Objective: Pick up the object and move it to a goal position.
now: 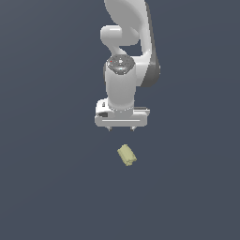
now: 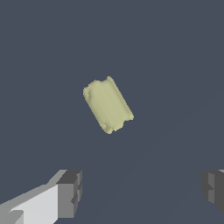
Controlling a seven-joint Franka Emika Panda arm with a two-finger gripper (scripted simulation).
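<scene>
The arm is glossy white with smooth, rounded link casings, and a dark grey band runs along the curved joint on the exterior view's right side of it. Its wrist is a white cylinder capped by a round silver-grey disc bearing small dark marks and a tiny red dot near its rim. Below sits a wide, flat white block forming the gripper, with two small dark tips under its lower edge; in the wrist view the fingers are boxy, one with a white body ending in a grey ridged pad, the other showing only its darker grey pad.
</scene>
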